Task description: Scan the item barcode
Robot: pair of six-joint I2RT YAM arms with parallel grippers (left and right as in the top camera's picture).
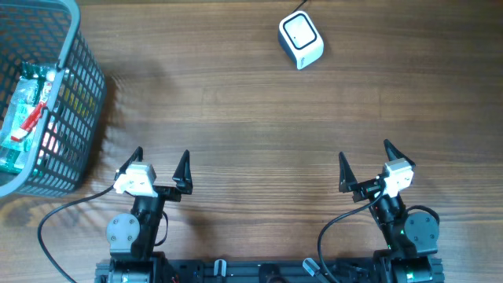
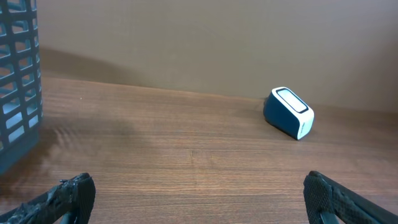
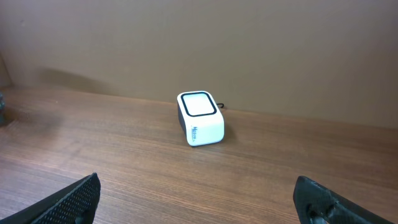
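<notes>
Staged shop checkout, seemingly on a test bench. A white barcode scanner is sitting on a wood-grain table. A blue-grey plastic shopping basket is standing at the table's left end, holding packaged goods. A plain brown wall is closing off the far side. Cabling is trailing along the near edge.

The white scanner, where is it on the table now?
In the overhead view the scanner stands near the far edge, right of centre, beyond the right claw and far from the basket at the left.
</notes>
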